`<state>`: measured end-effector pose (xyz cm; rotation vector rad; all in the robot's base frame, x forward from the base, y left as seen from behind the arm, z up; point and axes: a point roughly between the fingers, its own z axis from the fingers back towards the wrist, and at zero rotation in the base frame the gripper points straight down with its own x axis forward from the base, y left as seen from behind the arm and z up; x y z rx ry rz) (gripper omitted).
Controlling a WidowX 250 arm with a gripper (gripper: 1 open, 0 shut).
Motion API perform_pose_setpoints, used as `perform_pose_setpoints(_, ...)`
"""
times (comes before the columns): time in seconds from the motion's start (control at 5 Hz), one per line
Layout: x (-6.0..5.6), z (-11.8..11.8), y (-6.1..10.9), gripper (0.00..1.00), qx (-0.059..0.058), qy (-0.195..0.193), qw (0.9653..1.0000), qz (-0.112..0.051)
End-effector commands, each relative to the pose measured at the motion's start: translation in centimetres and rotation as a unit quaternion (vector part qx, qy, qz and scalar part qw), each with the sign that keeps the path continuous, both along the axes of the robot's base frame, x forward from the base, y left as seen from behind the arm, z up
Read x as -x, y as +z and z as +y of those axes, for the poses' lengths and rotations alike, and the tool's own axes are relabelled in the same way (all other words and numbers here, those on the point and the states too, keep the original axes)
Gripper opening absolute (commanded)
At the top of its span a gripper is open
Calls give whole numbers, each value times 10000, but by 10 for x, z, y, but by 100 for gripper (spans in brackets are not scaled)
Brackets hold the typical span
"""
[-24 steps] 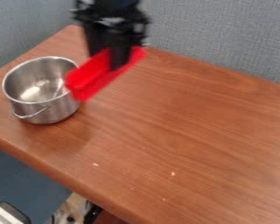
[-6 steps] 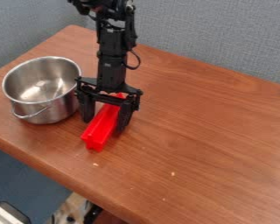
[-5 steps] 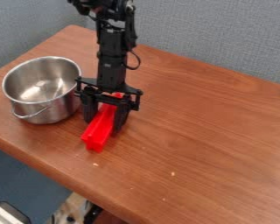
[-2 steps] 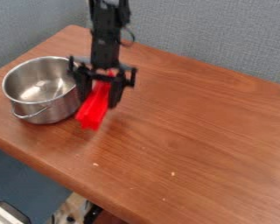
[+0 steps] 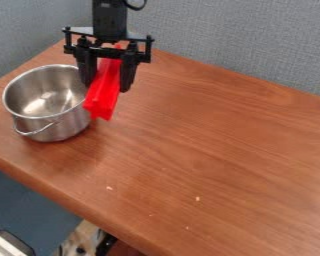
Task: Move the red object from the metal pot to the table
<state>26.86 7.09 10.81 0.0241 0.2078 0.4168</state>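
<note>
The red object (image 5: 103, 97), a long bright red block, hangs tilted in the air beside the metal pot (image 5: 49, 126), its lower end just right of the pot's right side. My gripper (image 5: 109, 76) points down and is shut on the block's upper end, its black fingers on either side. The shiny pot stands on the left part of the table (image 5: 216, 150), and its inside looks empty. A thin wire handle lies over its front side.
A grey wall rises behind the table. The table's front edge runs diagonally from the lower left to the bottom middle, with dark floor below. The wood surface extends to the right of the pot.
The block lay on the table between my fingers a second ago. Now my gripper has risen and shifted left toward the pot, carrying the block off the wood.
</note>
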Motion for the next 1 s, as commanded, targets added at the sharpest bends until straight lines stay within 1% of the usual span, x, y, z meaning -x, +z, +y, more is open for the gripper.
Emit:
perform_pose_setpoints(0.0, -12, 3, -4, 0, -98, 89, 9998, -119)
perform_pose_setpoints(0.2, -19, 0, -17, 0, -107, 119, 9999, -11)
perform_pose_setpoints(0.4, -14, -4, -19, 0, -59, 109, 9999, 4)
perform_pose_setpoints(0.6, -10, -7, -26, 0, -63, 127, 9999, 53)
perform_pose_setpoints(0.8, -10, -11, -37, 0, -73, 137, 9998, 116)
